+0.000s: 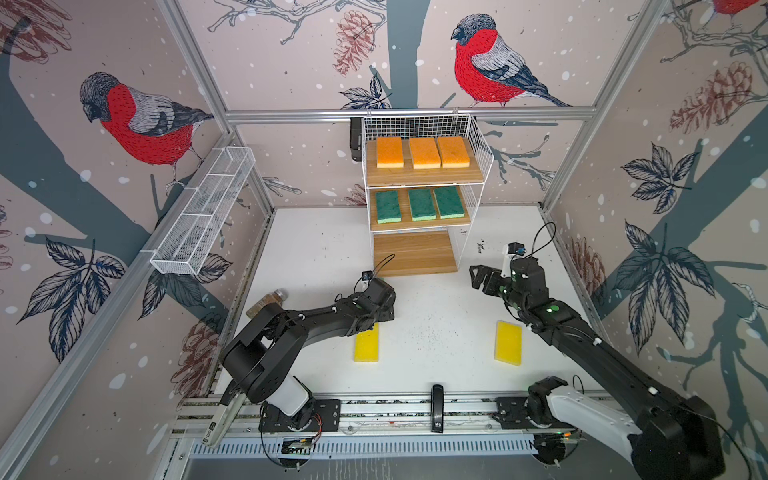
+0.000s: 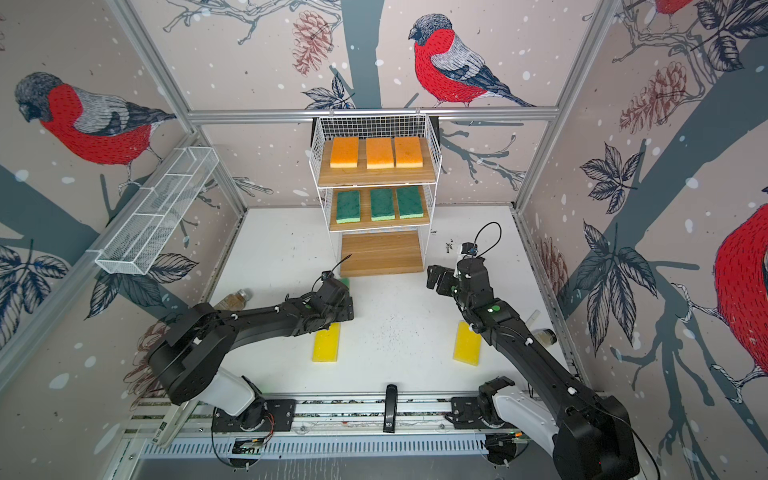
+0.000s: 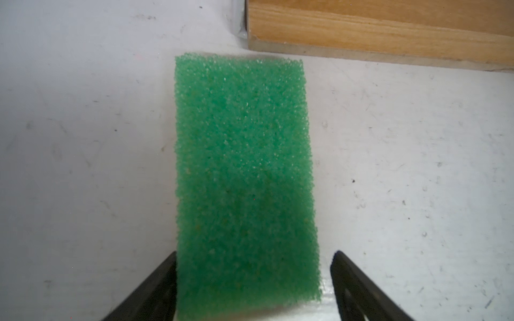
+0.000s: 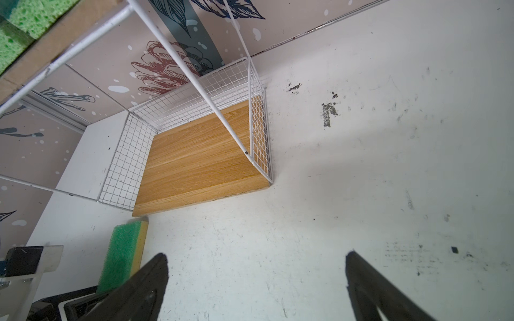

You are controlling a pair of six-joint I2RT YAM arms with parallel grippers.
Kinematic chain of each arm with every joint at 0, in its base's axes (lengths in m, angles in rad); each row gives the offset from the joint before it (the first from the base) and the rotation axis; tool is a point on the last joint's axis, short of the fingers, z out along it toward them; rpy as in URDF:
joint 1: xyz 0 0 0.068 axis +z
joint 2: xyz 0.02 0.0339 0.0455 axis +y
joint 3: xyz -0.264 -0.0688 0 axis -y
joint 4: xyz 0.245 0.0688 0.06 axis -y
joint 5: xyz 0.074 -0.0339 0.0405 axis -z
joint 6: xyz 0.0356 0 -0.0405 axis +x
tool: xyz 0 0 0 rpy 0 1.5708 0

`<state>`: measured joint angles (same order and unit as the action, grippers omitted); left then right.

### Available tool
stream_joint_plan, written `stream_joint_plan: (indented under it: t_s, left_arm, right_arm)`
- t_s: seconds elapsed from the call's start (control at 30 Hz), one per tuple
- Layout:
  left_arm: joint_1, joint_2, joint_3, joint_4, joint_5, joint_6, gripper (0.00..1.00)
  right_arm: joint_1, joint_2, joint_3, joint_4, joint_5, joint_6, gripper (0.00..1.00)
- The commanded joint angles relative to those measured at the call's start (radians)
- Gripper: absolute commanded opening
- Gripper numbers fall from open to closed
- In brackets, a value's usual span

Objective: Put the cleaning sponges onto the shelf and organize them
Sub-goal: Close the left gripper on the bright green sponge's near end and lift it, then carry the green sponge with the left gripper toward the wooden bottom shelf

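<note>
Left gripper (image 3: 255, 252) jaws straddle the green sponge (image 3: 244, 172), apart; right gripper (image 4: 256, 253) jaws gape, empty. Gripped at 1 end, lower centre, it may sag and snag the bottom board (image 3: 389, 27).

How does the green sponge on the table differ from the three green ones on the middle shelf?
The lone green sponge lies on the table between the left gripper's open jaws; the three green sponges sit in a row on the middle board. The lone one shows a lighter, foamy face; the three show a darker one over a paler edge. All are rectangles lying flat.
</note>
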<state>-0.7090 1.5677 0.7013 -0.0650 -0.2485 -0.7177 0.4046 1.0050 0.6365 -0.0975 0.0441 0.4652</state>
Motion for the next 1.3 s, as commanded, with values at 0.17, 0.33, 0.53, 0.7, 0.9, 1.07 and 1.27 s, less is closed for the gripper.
stream_joint_plan:
  t_s: [0.17, 0.33, 0.53, 0.7, 0.9, 1.07, 1.27]
  left_arm:
    - [0.0, 0.014, 0.013, 0.0, -0.021, -0.035, 0.8]
    - [-0.007, 0.045, 0.036, -0.037, -0.038, -0.046, 0.78]
    - [-0.023, 0.074, 0.062, -0.079, -0.07, -0.06, 0.77]
    - [-0.027, 0.075, 0.071, -0.098, -0.078, -0.063, 0.75]
    - [-0.027, 0.103, 0.082, -0.118, -0.08, -0.064, 0.7]
    - [-0.033, 0.107, 0.086, -0.124, -0.088, -0.063, 0.67]
    - [-0.043, 0.07, 0.094, -0.149, -0.097, -0.06, 0.66]
  right_arm:
    - [-0.011, -0.004, -0.014, 0.025, -0.01, -0.021, 0.99]
    - [-0.018, -0.011, -0.018, 0.028, -0.02, -0.026, 0.99]
    - [-0.033, -0.024, -0.026, 0.027, -0.033, -0.031, 1.0]
    - [-0.047, -0.041, -0.034, 0.025, -0.042, -0.036, 1.0]
    - [-0.058, -0.055, -0.044, 0.026, -0.056, -0.036, 1.0]
    - [-0.069, -0.06, -0.058, 0.033, -0.058, -0.036, 1.0]
    - [-0.081, -0.067, -0.066, 0.025, -0.072, -0.042, 1.0]
